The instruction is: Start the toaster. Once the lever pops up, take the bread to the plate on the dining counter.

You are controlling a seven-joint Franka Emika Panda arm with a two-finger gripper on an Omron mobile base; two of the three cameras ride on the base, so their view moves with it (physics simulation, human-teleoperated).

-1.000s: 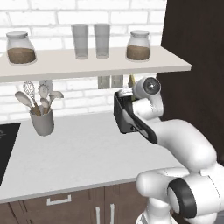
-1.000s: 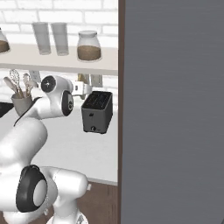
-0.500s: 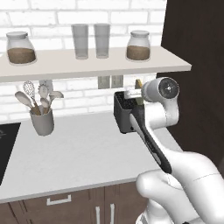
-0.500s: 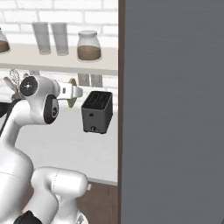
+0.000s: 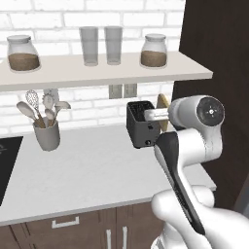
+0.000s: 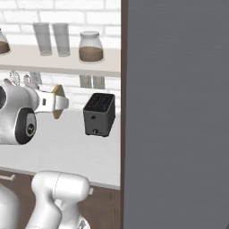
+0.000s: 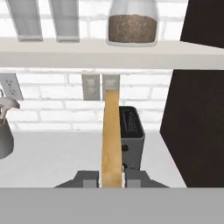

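The bread, a thin tan slice seen edge-on, stands upright between my fingertips. My gripper is shut on it. The bread hangs in the air just right of the black toaster, level with its top. In the right base view the gripper holds the bread to the left of the toaster, a short way off it. The toaster stands on the pale worktop behind the slice, its slots empty. The plate and the dining counter are out of view.
A grey utensil crock stands at the left of the worktop. The shelf above carries two jars and two glasses. A tall dark cabinet rises right of the toaster. A black cooktop edge lies far left.
The hand has drawn back from the toaster with the bread still gripped, a little toward the robot. The arm's upper joints have swung round. The toaster has stayed put.
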